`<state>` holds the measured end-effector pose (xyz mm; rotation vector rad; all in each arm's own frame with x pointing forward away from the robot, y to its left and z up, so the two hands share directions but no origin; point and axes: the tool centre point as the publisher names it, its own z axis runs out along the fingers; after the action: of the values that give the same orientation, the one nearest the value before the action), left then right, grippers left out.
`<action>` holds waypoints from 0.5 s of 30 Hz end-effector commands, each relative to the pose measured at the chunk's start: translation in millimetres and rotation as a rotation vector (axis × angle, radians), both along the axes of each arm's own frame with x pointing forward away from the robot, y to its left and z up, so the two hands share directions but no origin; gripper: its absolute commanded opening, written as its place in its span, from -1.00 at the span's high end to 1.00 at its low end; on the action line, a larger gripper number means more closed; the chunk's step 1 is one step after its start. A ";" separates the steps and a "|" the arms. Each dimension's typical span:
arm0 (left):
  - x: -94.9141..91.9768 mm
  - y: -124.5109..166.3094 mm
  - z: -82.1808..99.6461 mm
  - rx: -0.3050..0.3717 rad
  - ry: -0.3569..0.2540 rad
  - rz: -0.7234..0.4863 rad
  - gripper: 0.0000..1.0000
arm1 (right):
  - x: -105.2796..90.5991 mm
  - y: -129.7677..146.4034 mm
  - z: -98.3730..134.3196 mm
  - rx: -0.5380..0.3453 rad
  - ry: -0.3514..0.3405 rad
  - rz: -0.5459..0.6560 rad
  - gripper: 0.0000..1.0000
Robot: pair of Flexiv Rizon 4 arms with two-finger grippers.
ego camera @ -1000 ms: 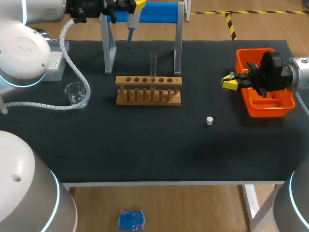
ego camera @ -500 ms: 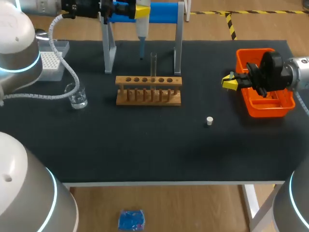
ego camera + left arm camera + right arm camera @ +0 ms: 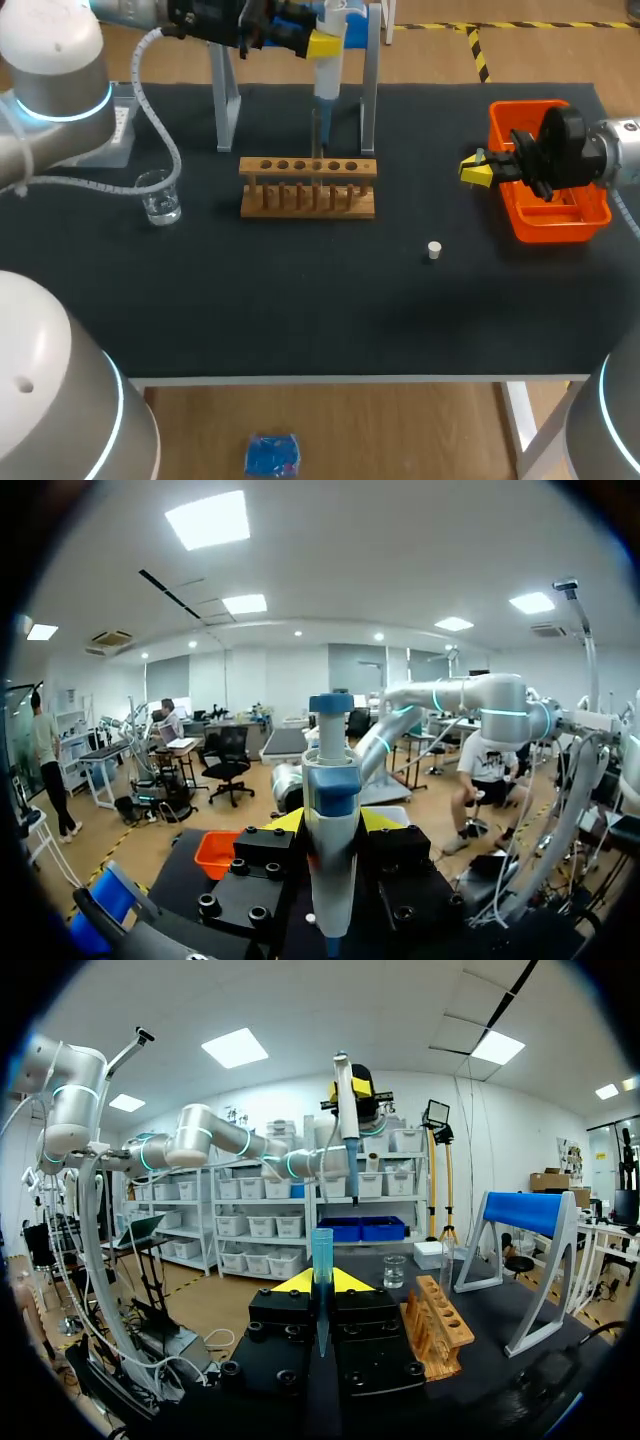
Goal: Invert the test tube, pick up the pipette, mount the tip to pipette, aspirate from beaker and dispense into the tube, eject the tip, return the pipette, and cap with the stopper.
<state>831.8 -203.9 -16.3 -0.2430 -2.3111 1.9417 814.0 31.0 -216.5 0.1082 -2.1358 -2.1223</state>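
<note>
The left jaws clench the upright pipette [image 3: 328, 72], white with a blue collar, above the wooden rack [image 3: 308, 188]. The right jaws pinch a slim blue tip [image 3: 321, 1258].

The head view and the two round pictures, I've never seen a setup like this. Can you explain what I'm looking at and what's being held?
This is a robot with two arms working at a black table. The head view looks down from above and behind it. Each round picture comes from a camera on one arm's wrist, looking out along its gripper.

The left gripper holds a pipette upright, roughly over a test tube that stands in a wooden rack. Also on the table are a glass beaker, a small white stopper, an orange bin and the pipette's stand.

The right gripper hovers beside the bin. It holds a slim blue pipette tip.
</note>
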 end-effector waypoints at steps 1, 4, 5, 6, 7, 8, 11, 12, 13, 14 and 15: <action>-2.8 -2.0 -2.5 0.011 -0.006 0.047 1.00 | 0.1 -0.9 0.7 -0.002 0.001 0.002 1.00; -4.2 1.4 -4.4 0.015 -0.013 0.081 1.00 | 0.1 -0.9 0.7 -0.002 0.001 0.002 1.00; -4.7 2.7 -4.6 0.016 -0.013 0.095 1.00 | 0.1 -0.9 0.7 -0.002 0.001 0.002 1.00; -5.1 4.0 -4.7 0.008 -0.013 0.102 1.00 | 0.1 -0.9 0.7 -0.002 0.001 0.002 1.00; -5.3 4.7 -4.6 0.009 -0.015 0.103 1.00 | 0.1 -0.9 0.7 -0.002 0.001 0.002 1.00; -5.5 4.9 -4.6 0.012 -0.016 0.107 1.00 | 0.1 -0.9 0.7 -0.002 0.001 0.002 1.00; -5.7 4.8 -4.7 0.009 -0.019 0.120 1.00 | 0.1 -0.9 0.7 -0.002 0.001 0.002 1.00; -5.7 5.0 -4.5 0.008 -0.022 0.132 1.00 | 0.1 -0.9 0.7 -0.002 0.001 0.002 1.00; -5.5 5.6 -4.0 0.012 -0.024 0.143 1.00 | 0.1 -0.9 0.7 -0.002 0.001 0.002 1.00; -5.3 6.2 -3.7 0.020 -0.026 0.148 1.00 | 0.1 -0.9 0.7 -0.002 0.001 0.002 1.00; -5.3 6.7 -3.4 0.030 -0.028 0.156 1.00 | 0.1 -0.9 0.7 -0.002 0.001 0.002 1.00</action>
<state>832.5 -199.0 -21.4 -0.1247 -2.4128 1.9781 814.0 31.0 -216.5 0.1083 -2.1357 -2.1224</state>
